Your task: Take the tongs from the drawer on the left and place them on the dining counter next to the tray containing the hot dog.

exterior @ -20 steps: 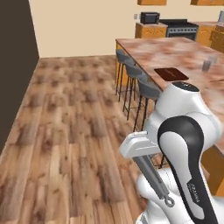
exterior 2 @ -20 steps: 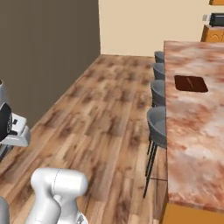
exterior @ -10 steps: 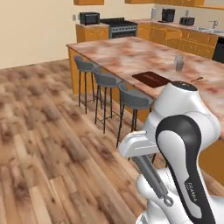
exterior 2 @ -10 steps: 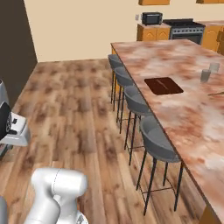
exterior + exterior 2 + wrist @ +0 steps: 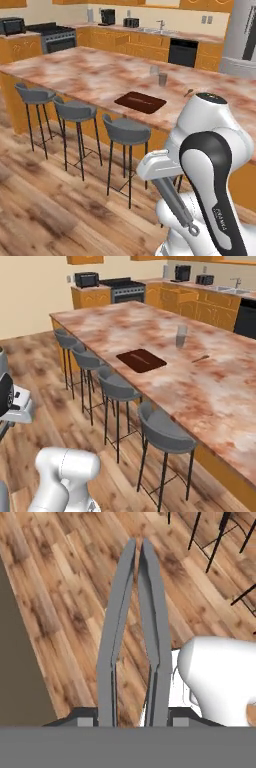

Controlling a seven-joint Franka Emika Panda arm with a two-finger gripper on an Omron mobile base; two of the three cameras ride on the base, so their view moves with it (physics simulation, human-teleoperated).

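My gripper (image 5: 161,176) hangs low in front of the arm, shut on the slim grey tongs (image 5: 176,204), whose ring end points down and toward the base. In the hand view the tongs (image 5: 131,617) run up from between the fingertips (image 5: 82,717), their two arms nearly touching at the far end above the wooden floor. The dark brown tray (image 5: 150,105) (image 5: 152,364) lies on the dining counter (image 5: 85,75) (image 5: 215,391), well ahead of the gripper. A thin hot dog (image 5: 141,359) lies in the tray. The drawer is open in the back cabinets, near the sink.
Grey stools (image 5: 126,132) (image 5: 165,431) line the near side of the counter. A glass (image 5: 162,79) (image 5: 181,336) and a small utensil (image 5: 200,358) lie beyond the tray. A stove (image 5: 122,287) and orange cabinets run along the back wall. Wooden floor (image 5: 45,200) stretches to the left.
The whole picture has swung round and closed in on the dining counter, so the base has moved. The tongs stay in the gripper as before.
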